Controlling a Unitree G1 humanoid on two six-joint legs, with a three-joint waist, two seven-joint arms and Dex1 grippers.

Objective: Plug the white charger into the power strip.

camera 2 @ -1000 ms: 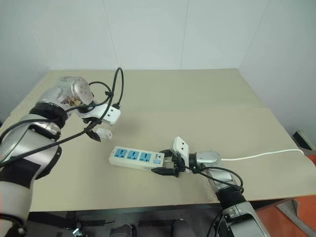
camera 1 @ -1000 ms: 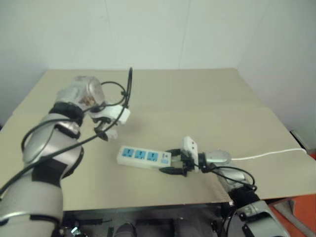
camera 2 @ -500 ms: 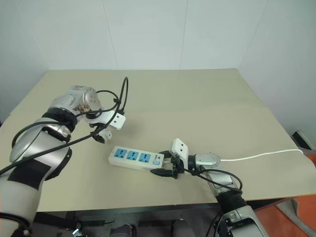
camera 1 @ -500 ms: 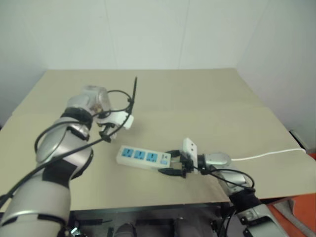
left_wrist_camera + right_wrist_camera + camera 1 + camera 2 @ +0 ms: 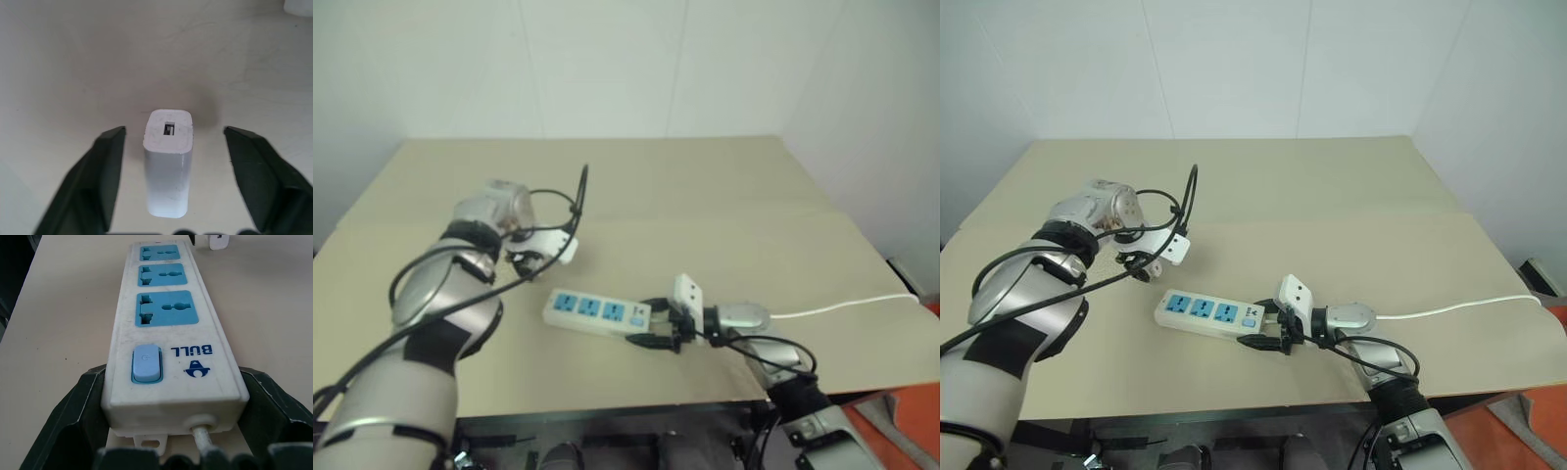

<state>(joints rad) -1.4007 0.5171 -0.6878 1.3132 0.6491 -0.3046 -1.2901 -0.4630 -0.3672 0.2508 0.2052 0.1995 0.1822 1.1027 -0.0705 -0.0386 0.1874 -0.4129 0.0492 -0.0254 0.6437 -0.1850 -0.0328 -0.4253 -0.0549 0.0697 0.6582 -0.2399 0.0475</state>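
The white charger [image 5: 168, 161] stands upright on the tan table, its port facing up. My left gripper [image 5: 1141, 266] points down over it, and its black fingers [image 5: 105, 171] stand on either side with a gap on each. The power strip [image 5: 1209, 313] lies flat near the table's front, its three blue sockets facing up. My right gripper [image 5: 1268, 331] is shut on the strip's switch end, and its fingers [image 5: 73, 416] press both long sides. Past the strip's far end, the right wrist view shows the charger [image 5: 218, 241].
The strip's thin white cable [image 5: 1459, 308] runs right across the table and off its right edge. The table [image 5: 1332, 196] has a seam across its middle, and its front edge [image 5: 1234, 406] lies close in front of the strip. White walls stand beyond.
My left gripper has sunk toward the table over the charger, and its fingers have drawn closer together. The right gripper and the power strip have stayed put.
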